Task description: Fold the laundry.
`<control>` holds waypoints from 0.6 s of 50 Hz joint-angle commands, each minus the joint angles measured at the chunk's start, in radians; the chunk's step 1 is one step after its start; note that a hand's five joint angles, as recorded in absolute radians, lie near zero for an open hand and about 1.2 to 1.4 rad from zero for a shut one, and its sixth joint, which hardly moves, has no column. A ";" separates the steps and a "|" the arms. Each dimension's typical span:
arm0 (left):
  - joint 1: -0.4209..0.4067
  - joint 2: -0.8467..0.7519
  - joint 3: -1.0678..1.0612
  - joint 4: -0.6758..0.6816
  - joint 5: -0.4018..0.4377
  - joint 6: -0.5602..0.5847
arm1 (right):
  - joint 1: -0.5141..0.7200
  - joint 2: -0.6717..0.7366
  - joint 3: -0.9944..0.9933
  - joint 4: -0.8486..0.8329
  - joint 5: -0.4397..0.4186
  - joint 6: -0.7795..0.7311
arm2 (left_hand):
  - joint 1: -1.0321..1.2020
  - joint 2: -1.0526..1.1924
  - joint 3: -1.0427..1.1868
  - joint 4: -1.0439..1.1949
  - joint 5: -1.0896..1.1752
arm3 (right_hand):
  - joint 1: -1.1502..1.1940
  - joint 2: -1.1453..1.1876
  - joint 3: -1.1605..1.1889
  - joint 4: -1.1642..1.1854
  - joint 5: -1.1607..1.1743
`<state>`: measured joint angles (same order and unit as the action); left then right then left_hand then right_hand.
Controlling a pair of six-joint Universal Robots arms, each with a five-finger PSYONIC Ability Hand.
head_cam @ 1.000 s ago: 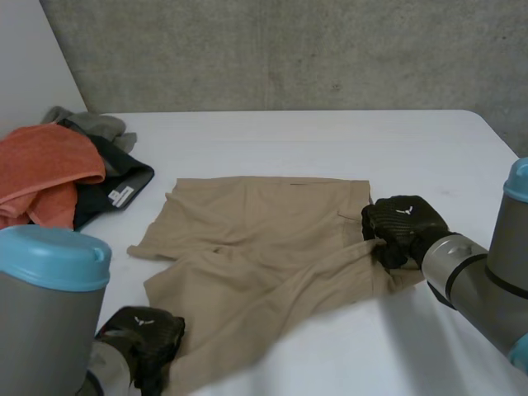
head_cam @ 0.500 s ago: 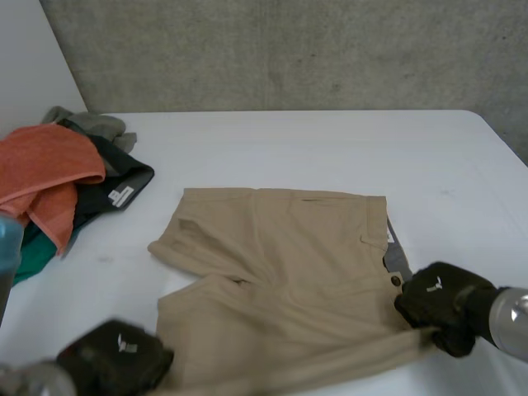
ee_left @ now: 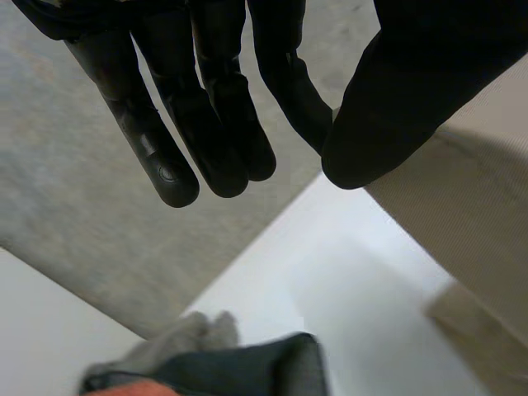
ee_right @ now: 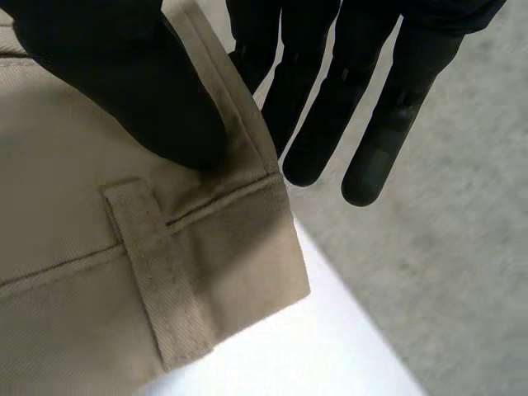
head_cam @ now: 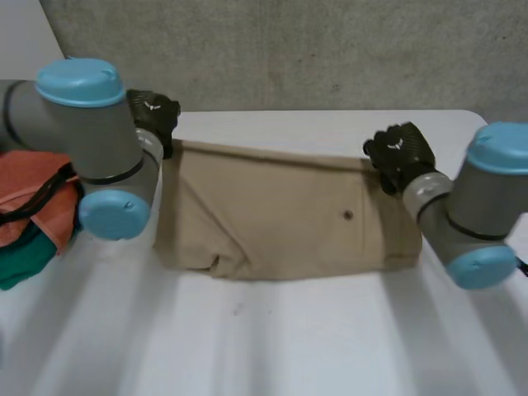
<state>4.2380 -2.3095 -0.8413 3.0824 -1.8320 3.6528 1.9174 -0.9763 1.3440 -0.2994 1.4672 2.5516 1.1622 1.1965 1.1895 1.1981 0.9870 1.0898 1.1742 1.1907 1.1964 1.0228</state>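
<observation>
The shorts (head_cam: 289,214), spread flat a second ago, are now folded in half. Their near edge has been carried over to the far edge, so the fold lies on the near side. The left robot hand (head_cam: 153,115) has moved from the near left corner to the far left. The right robot hand (head_cam: 400,153) has moved from near right to far right. The left arm (head_cam: 82,124) now crosses the pile of clothes (head_cam: 25,186).

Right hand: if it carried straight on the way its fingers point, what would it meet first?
Probably the concrete wall. The right hand pinches the shorts at a corner, and its fingers point out past the table edge with nothing between; depth is hard to judge.
</observation>
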 commanded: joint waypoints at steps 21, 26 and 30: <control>-0.073 0.295 -0.467 0.153 0.089 -0.063 | -0.119 -0.128 0.081 0.397 -0.131 0.222 | -0.988 -1.022 -1.015 -1.024 -0.987 | -0.815 -0.900 -0.916 -0.922 -0.923; -0.073 0.378 -0.590 0.113 0.157 -0.148 | -0.149 -0.113 0.171 0.392 -0.165 0.222 | -0.988 -1.022 -1.015 -1.024 -0.987 | -0.745 -0.829 -0.846 -0.852 -0.853; -0.069 0.406 -0.647 0.101 0.194 -0.221 | -0.153 -0.070 0.204 0.303 -0.168 0.223 | -0.988 -1.022 -1.015 -1.024 -0.987 | -0.695 -0.780 -0.796 -0.802 -0.803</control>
<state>4.1645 -1.9531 -1.3982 3.2105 -1.6979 3.5308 1.7768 -1.1001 1.4882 0.0977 1.3100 2.7794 0.1910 0.2022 0.2033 0.2005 0.0491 0.2816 0.2840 0.2904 0.2867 0.1165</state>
